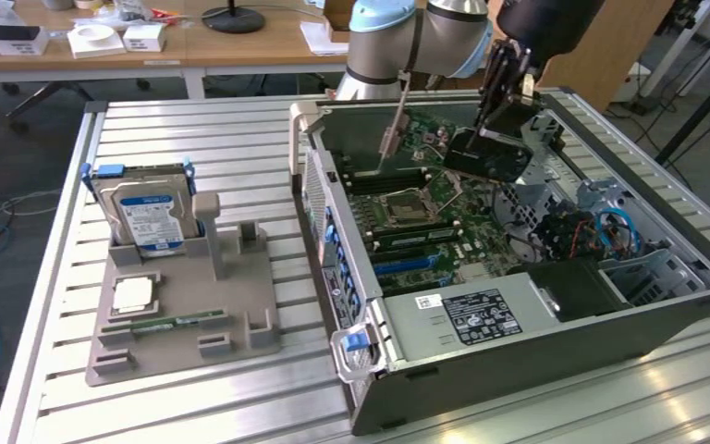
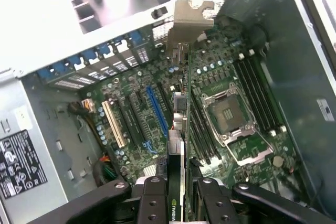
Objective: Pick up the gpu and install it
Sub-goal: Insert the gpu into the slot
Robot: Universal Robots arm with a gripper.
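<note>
The gpu (image 1: 488,155) is a dark flat card with a narrow silver bracket (image 1: 390,139) at one end. It hangs in the air over the open computer case (image 1: 553,351), above the motherboard (image 1: 442,217). My gripper (image 1: 499,125) is shut on its upper edge. In the wrist view the gpu (image 2: 185,108) appears edge-on, running from between my fingers (image 2: 152,200) out to its bracket (image 2: 191,19). Below it lie the blue expansion slot (image 2: 156,111), a cream slot (image 2: 113,124) and the processor socket (image 2: 231,114). The card is clear of the board.
A grey parts holder (image 1: 226,305) at the exterior view's left carries a silver hard drive (image 1: 145,213), a small chip (image 1: 133,294) and a green memory stick (image 1: 177,322). The case holds a power supply (image 1: 479,316) and blue cables (image 1: 614,227). Desks stand behind the slatted table (image 1: 207,129).
</note>
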